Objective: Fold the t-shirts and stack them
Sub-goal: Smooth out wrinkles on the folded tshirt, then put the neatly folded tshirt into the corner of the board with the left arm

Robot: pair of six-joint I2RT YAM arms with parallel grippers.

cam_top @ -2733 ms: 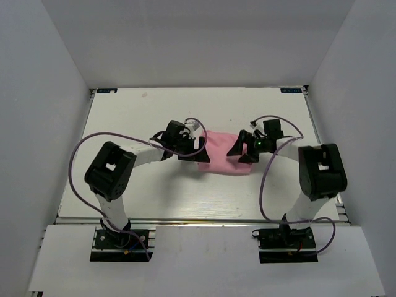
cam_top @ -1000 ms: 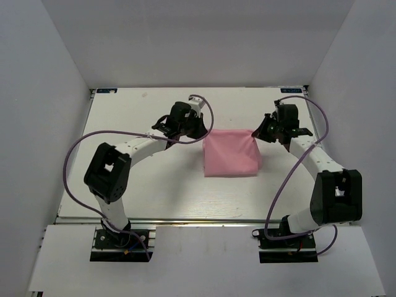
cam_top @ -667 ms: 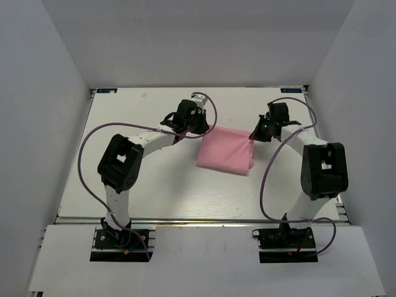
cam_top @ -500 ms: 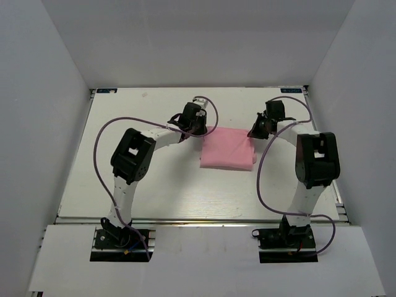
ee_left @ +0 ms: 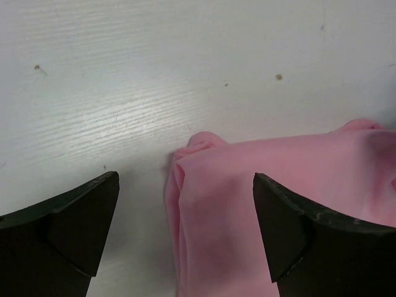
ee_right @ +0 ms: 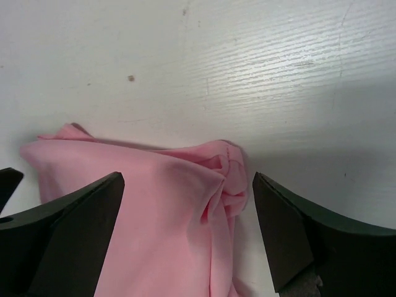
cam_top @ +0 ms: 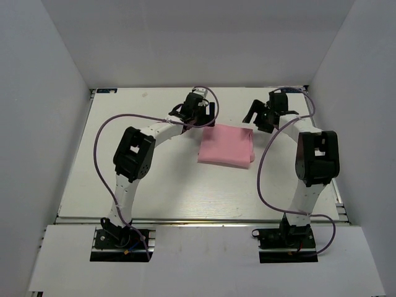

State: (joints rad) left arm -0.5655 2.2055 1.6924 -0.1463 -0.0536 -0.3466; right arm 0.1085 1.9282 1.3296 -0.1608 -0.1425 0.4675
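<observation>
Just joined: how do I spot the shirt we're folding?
Find the white table, then its far half, between the left hand and right hand. The shirt lies there folded into a flat rectangle, the only pink thing and the only cloth.

This is looking like a robot lab, with a small testing booth. Two robot arms, the left arm (cam_top: pixel 133 154) and the right arm (cam_top: pixel 317 158), are standing side by side. Each one is sitting on a metal plate (cam_top: pixel 139 247) at the near edge. Purple cables (cam_top: pixel 258 179) are looping from the arms down to their bases. A plain white worktop (cam_top: pixel 124 185) is lying in front of them, with a metal rail (cam_top: pixel 198 220) running along its near edge. Bare pale walls (cam_top: pixel 198 43) are closing it in on three sides, like a box. Close up, the worktop is showing small specks and scratches.
</observation>
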